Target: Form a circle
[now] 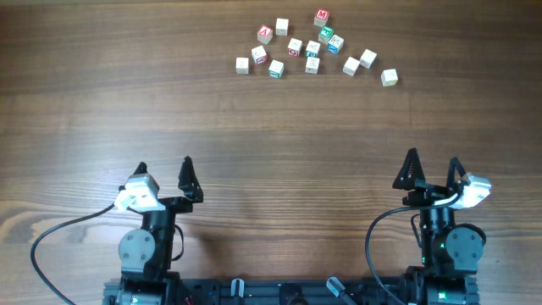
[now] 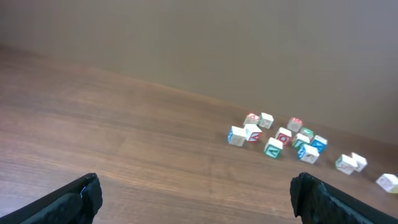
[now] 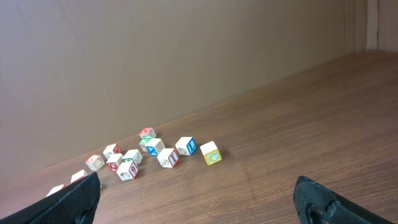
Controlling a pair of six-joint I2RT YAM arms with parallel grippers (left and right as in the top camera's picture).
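— What fills the scene?
— A brown wooden tabletop (image 1: 254,144). At its near edge the left pincer (image 1: 163,165) and the right pincer (image 1: 433,158) both stand spread wide, holding nothing.
— And the circle?
— Unformed. The alphabet cubes (image 1: 312,48) lie in a loose scatter at the far side, well apart from both pincers. A yellow-marked cube (image 1: 389,77) sits at the scatter's right end.

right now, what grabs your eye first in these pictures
A loose scatter of small alphabet cubes lies at the far middle of the wooden table, forming no ring yet. Near the base, the left gripper and right gripper both stand open and empty, well short of them.
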